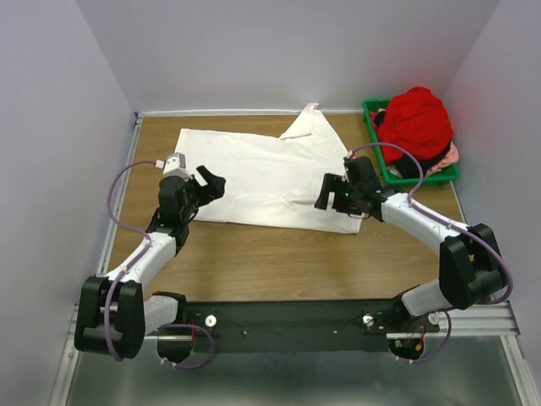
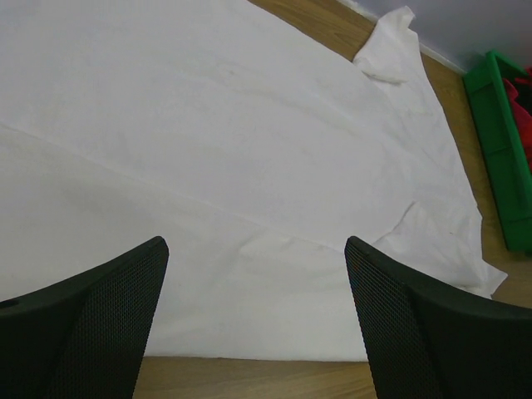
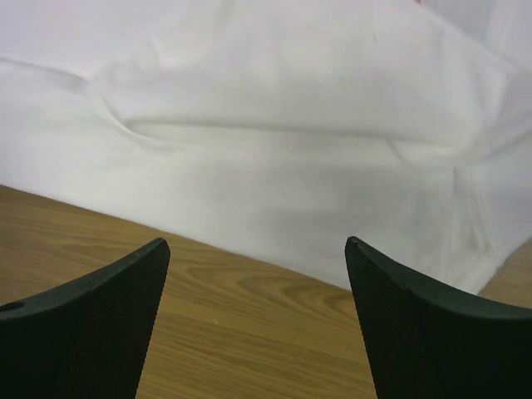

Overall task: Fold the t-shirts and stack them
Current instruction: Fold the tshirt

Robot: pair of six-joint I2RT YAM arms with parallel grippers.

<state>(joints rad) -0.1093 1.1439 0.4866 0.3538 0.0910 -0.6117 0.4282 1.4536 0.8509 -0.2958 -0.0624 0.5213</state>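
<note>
A white t-shirt lies spread flat on the wooden table, one sleeve pointing to the back wall. My left gripper is open and empty, well above the shirt's left part; in the left wrist view the shirt fills the space past the gripper. My right gripper is open and empty over the shirt's near right edge. In the right wrist view the gripper sits over bare wood, just short of the shirt's hem. A red t-shirt is piled on pink and dark ones.
The green plastic bin stands at the back right corner and holds the pile of shirts; it also shows in the left wrist view. Grey walls close the table on three sides. Bare wood lies between the shirt and the arm bases.
</note>
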